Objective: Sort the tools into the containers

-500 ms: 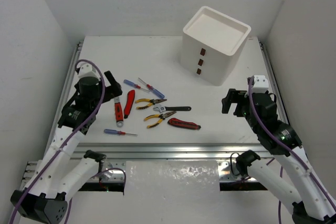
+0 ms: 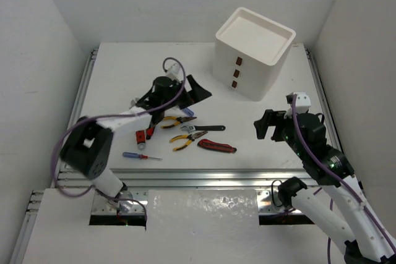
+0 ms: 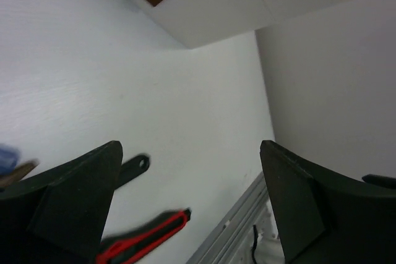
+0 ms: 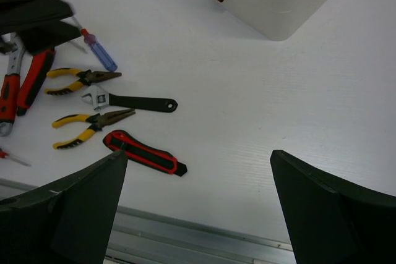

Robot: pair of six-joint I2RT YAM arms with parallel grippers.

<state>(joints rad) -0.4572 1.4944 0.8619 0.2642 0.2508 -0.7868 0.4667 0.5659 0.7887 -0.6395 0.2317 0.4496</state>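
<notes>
Tools scattered before drawer unit | left gripper near them, spread | right gripper spread

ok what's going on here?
Two arms are to sort tools into the white drawer unit. Neither holds anything: the left claw hangs open above the far edge of the tool pile, the right claw is open, off to the pile's right. The pliers, black-handled wrench and a utility knife lie on the table.
</notes>
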